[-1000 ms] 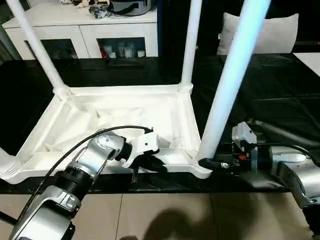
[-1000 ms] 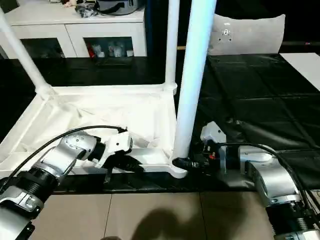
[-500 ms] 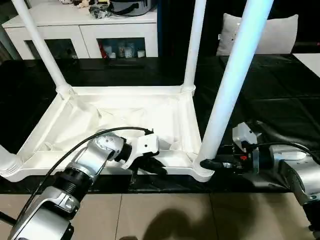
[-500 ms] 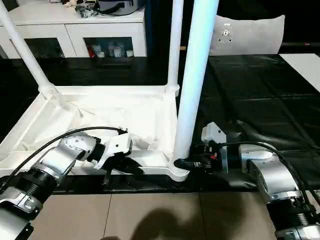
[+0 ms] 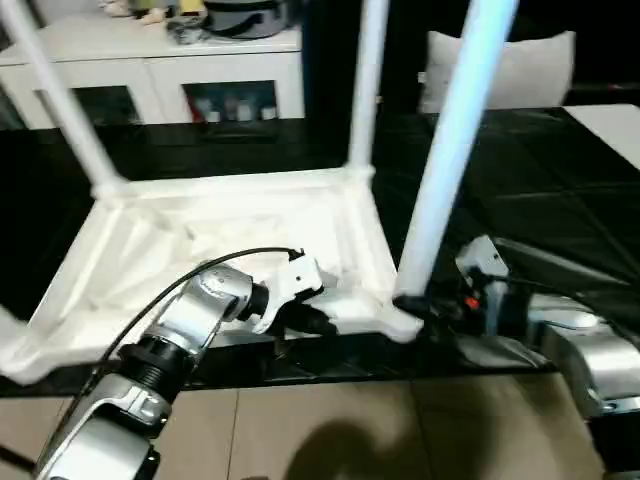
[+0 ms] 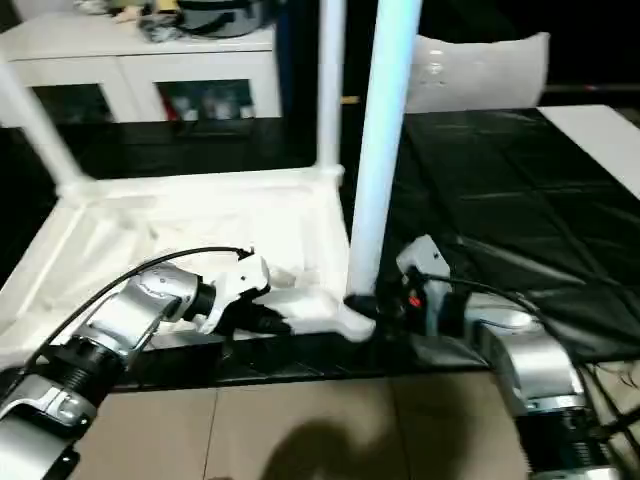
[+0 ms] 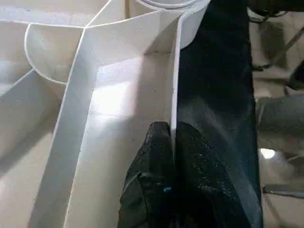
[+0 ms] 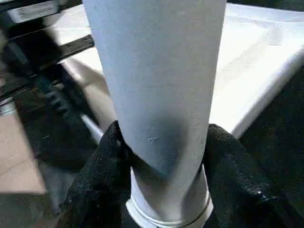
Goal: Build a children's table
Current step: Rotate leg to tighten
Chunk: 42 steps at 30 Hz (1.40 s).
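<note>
Item: children's table (image 5: 230,225), all white, upside down on black tabletop (image 5: 520,190), ribbed underside up, legs raised | left gripper (image 7: 172,142) pinched together on near rim wall, seen close in its wrist view | right gripper (image 8: 161,142) clamped around near-corner leg (image 8: 156,85) just above socket, fingers (image 8: 102,161) either side.

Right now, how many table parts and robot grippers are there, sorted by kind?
Table top: 1
Legs standing in it: 4 (far left leg, far right leg, near left leg, near right leg)
Grippers: 2 (left gripper pinching the top's rim, right gripper around the near right leg)
Total: 7
</note>
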Motion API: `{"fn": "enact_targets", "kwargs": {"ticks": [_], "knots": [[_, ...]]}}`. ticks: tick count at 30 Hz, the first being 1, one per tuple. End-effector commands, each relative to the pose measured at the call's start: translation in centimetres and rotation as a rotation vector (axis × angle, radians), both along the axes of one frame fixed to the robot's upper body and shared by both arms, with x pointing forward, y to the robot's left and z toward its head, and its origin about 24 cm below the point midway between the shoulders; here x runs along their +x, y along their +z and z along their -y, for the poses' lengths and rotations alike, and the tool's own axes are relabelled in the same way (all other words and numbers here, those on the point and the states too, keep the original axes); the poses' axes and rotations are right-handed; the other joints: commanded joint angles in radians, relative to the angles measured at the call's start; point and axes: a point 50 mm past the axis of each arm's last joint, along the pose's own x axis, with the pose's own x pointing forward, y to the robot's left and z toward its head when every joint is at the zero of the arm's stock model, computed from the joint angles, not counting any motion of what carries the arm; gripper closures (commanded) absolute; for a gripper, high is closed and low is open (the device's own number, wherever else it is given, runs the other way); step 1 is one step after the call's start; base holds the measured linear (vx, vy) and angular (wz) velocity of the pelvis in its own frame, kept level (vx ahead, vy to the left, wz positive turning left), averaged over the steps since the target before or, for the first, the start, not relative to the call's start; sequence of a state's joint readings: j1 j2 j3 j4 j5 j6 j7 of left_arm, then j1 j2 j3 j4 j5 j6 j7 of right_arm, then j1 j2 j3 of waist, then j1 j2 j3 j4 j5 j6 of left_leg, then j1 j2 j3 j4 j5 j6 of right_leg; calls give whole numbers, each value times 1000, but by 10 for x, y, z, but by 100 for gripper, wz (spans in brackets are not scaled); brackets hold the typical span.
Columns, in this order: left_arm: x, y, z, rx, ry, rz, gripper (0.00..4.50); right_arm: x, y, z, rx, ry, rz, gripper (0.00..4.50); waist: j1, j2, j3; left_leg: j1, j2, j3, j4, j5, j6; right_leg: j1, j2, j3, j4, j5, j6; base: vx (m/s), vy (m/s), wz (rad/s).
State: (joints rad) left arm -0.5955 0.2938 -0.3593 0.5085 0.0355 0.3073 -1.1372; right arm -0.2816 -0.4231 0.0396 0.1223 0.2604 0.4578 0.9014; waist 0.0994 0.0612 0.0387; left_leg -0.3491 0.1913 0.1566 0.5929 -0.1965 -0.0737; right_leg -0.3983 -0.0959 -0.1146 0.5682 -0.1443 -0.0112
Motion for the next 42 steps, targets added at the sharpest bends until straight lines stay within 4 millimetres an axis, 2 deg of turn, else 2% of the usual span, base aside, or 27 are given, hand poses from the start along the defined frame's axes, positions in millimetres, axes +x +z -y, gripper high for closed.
{"fn": "enact_targets", "kwargs": {"ticks": [1,2,3,5,6,8,9,10,12,13,16,18,19,21,23,25,26,27,30,31,32,33,36,38,39,41,42], "knots": [[9,14,30,-81,61,55,450,5,-17,-33,34,-58,-105,264,-12,-16,-45,2,13,-9,-74,-335,25,37,-51,14,-117,-660,-22,0,0,0],[9,14,30,-81,61,55,450,5,-17,-33,34,-58,-105,264,-12,-16,-45,2,13,-9,-74,-335,25,37,-51,14,-117,-660,-22,0,0,0],[13,15,34,-83,114,71,450,11,-18,-38,22,-133,-105,264,-29,-13,-44,-1,12,-14,-75,-358,19,44,-50,1,-122,-655,-13,0,0,0],[19,17,37,-85,198,94,450,17,-20,-42,6,-230,-111,264,-43,-8,-43,3,14,-18,-78,-385,18,42,-49,-5,-128,-640,-10,0,0,0],[28,19,40,-97,311,138,450,23,-22,-50,9,-321,-122,264,-53,-5,-43,9,14,-19,-77,-412,20,41,-49,-10,-135,-635,-9,0,0,0],[32,21,41,-110,364,151,450,26,-22,-54,16,-353,-118,264,-69,-4,-40,14,14,-23,-77,-456,21,42,-47,-23,-145,-639,-2,0,0,0],[33,22,43,-119,376,153,450,27,-22,-57,30,-374,-113,264,-75,2,-41,20,21,-27,-82,-483,26,48,-52,-25,-146,-618,-2,0,0,0],[32,22,43,-122,368,153,450,29,-21,-59,33,-389,-93,208,-80,2,-42,16,23,-28,-84,-484,32,52,-52,-24,-144,-597,-3,0,0,0],[30,22,43,-115,327,155,450,30,-20,-57,22,-392,-55,194,-82,3,-43,5,27,-32,-93,-492,32,60,-59,-23,-134,-559,-9,0,0,0],[29,22,42,-111,306,159,450,29,-19,-55,28,-384,-47,194,-78,-1,-44,9,21,-27,-90,-472,32,53,-67,-16,-133,-552,-23,0,0,0],[27,19,35,-89,274,161,450,27,-12,-42,39,-355,17,151,-69,2,-48,0,22,-23,-92,-401,43,59,-72,-3,-121,-504,-55,0,0,0],[27,18,33,-84,266,163,450,26,-10,-36,27,-336,45,145,-59,-6,-50,-4,24,-16,-91,-344,57,57,-69,9,-107,-433,-94,0,0,0],[26,18,31,-81,249,168,450,25,-9,-30,18,-321,65,131,-53,-2,-51,-3,22,-12,-88,-321,60,56,-71,13,-103,-427,-110,0,0,0],[25,17,29,-75,233,169,450,24,-8,-23,14,-306,79,115,-45,-7,-53,-8,22,-8,-84,-280,70,59,-71,17,-98,-408,-121,0,0,0],[21,14,22,-58,182,168,450,18,-2,-2,-9,-235,110,115,-35,-10,-56,-11,22,-6,-80,-239,84,64,-70,19,-90,-391,-126,0,0,0],[21,13,19,-51,167,165,450,16,0,4,-16,-209,116,105,-22,-12,-65,-19,22,-5,-72,-151,107,69,-70,21,-75,-302,-142,44,-52,2],[18,12,15,-40,136,157,450,12,4,12,-21,-165,122,76,-21,-16,-67,-26,19,-5,-69,-127,113,73,-68,21,-69,-273,-148,0,0,0],[18,11,14,-37,125,154,450,11,5,15,-22,-152,123,68,-13,-14,-76,-28,21,-6,-61,-69,129,74,-69,23,-54,-192,-169,0,0,0],[10,8,6,-11,22,131,450,5,13,30,-56,-48,124,47,-1,-15,-77,-36,21,-4,-47,-1,179,66,-62,21,-37,-92,-199,0,0,0],[10,8,5,-7,5,128,450,5,14,31,-60,-35,123,34,6,-13,-75,-32,24,-1,-46,-12,185,59,-63,21,-40,-118,-203,0,0,0],[8,8,4,0,-17,123,450,4,15,33,-67,-15,121,34,7,-11,-73,-32,25,-1,-47,-26,183,59,-63,18,-43,-146,-201,0,0,0],[8,7,3,1,-19,122,450,4,15,34,-67,-13,121,34,12,-10,-70,-29,28,1,-50,-56,170,58,-63,17,-49,-206,-188,0,0,0],[4,7,-1,20,-90,113,450,1,18,38,-74,59,114,34,24,-10,-68,-22,36,-1,-57,-108,133,55,-64,19,-55,-294,-162,0,0,0],[0,7,-4,32,-167,105,450,-2,21,39,-69,129,106,58,28,-10,-66,-19,36,-3,-59,-135,123,53,-63,19,-58,-311,-160,0,0,0],[-3,8,-7,37,-218,94,450,-6,22,38,-63,201,99,67,28,-14,-65,-22,37,-1,-61,-144,121,54,-63,22,-57,-307,-160,0,0,0],[-4,8,-7,39,-249,89,450,-7,22,37,-61,239,89,79,34,-11,-63,-19,38,0,-62,-165,112,53,-66,23,-59,-334,-155,0,0,0],[-6,8,-7,45,-283,78,450,-8,22,35,-60,274,81,92,39,-18,-64,-19,38,0,-62,-167,108,54,-67,23,-60,-346,-150,0,0,0]]}}
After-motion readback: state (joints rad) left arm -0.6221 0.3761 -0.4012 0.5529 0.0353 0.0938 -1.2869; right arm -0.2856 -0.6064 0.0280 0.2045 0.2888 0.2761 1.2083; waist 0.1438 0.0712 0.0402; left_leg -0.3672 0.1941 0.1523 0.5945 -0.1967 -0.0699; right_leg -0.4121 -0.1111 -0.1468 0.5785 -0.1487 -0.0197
